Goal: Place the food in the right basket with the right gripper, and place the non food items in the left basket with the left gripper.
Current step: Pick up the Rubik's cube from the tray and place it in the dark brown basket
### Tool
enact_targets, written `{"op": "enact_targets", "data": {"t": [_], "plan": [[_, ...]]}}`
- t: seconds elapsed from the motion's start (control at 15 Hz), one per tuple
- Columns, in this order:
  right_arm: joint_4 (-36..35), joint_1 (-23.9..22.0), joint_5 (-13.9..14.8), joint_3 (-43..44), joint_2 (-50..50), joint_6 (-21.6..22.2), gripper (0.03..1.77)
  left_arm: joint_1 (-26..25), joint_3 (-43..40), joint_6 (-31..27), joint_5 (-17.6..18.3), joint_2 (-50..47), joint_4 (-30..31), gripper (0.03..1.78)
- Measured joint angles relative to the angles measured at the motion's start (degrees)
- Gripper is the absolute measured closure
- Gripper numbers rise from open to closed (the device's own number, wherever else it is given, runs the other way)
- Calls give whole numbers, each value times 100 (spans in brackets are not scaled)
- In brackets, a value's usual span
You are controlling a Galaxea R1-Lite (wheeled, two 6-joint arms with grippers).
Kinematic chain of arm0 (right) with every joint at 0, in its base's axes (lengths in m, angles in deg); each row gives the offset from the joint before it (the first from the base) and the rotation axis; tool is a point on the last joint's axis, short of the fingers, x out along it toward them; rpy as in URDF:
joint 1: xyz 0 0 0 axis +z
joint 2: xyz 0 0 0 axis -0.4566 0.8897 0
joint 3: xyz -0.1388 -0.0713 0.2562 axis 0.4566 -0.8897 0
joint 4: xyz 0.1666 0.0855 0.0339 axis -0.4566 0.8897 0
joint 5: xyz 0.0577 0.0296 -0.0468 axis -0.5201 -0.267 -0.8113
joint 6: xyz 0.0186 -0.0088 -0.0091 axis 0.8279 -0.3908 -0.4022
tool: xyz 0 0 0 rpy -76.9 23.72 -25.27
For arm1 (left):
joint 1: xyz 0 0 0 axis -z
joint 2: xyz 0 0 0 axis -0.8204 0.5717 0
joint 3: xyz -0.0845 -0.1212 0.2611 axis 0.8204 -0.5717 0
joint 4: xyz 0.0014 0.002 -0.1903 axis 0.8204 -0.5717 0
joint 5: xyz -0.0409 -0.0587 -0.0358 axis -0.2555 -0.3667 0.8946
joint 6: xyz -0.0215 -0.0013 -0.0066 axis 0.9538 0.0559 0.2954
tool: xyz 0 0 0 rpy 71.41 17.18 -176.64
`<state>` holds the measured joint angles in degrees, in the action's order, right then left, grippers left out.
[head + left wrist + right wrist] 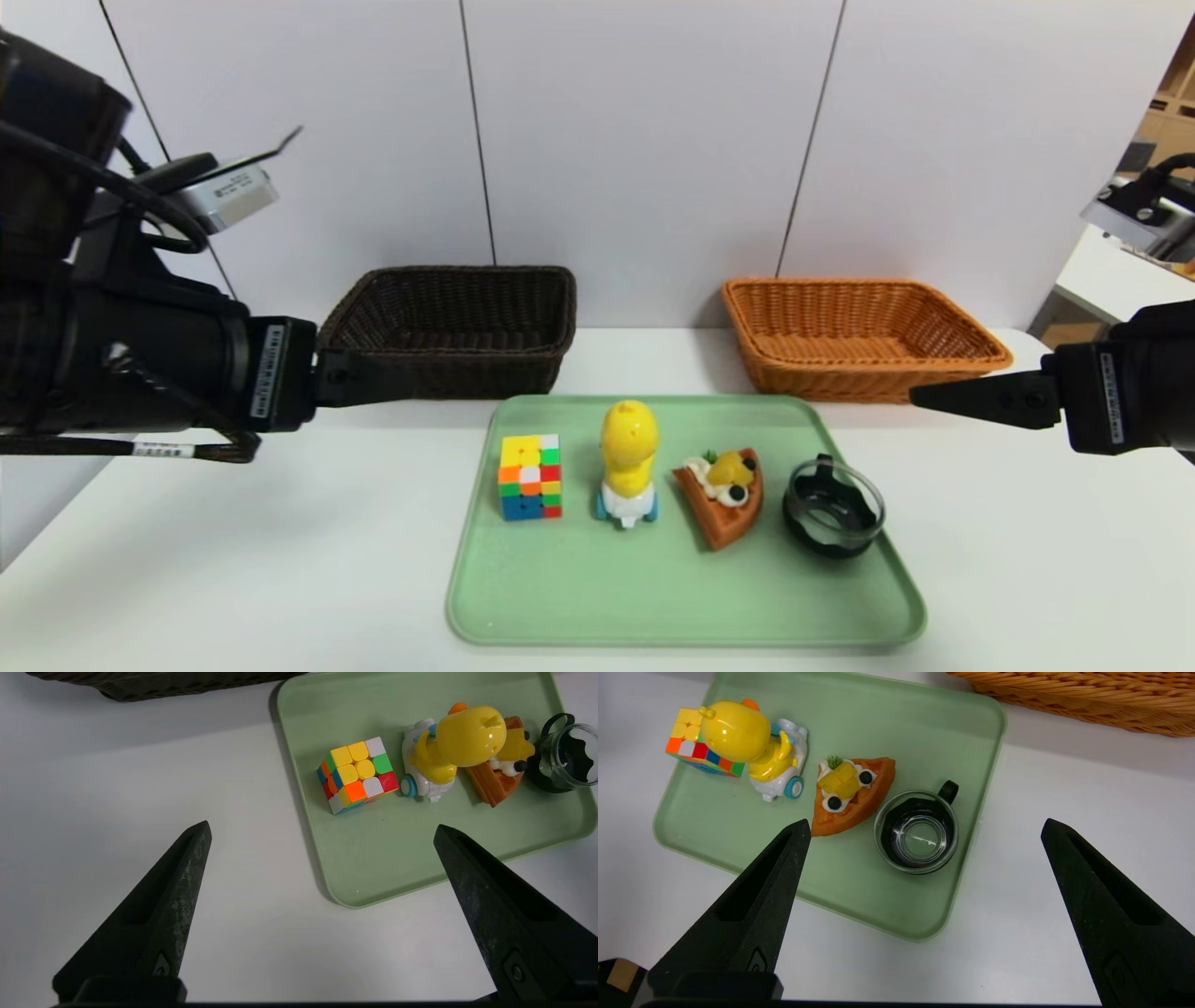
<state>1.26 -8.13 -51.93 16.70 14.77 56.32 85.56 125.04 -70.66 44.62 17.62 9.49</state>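
Orange-brown waffle wedge [852, 795] on tray [896, 723], beyond spread right gripper [924, 828] fingers [756, 905].

I think I am working in a test room, like a lab. I see a plain white table [233, 560] with bare white wall panels [644, 140] behind it at 12 o'clock. At 3 o'clock there is another white desk [1111, 280] and wooden shelves [1172, 112].
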Motion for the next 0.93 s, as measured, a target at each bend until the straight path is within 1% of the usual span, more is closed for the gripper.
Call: {"op": "enact_targets", "data": {"t": [0.13, 0.27, 0.47, 0.67, 0.8, 0.93], "plan": [[78, 258, 0, 83, 55, 5, 9, 300, 89, 111, -78, 263, -4, 12], [232, 455, 0, 234, 135, 35, 9, 524, 218, 362, -169, 514, -89, 12], [238, 523, 0, 328, 221, 39, 9, 758, 780, 974, -475, 1030, -402, 12], [218, 527, 0, 336, 271, 69, 9, 1045, 1525, 1545, -946, 1673, -994, 12], [210, 529, 0, 336, 289, 72, 9, 1200, 1851, 1762, -1263, 2078, -1293, 12], [212, 521, -5, 297, 295, 83, 9, 1259, 2039, 1872, -1351, 2387, -1395, 12]]}}
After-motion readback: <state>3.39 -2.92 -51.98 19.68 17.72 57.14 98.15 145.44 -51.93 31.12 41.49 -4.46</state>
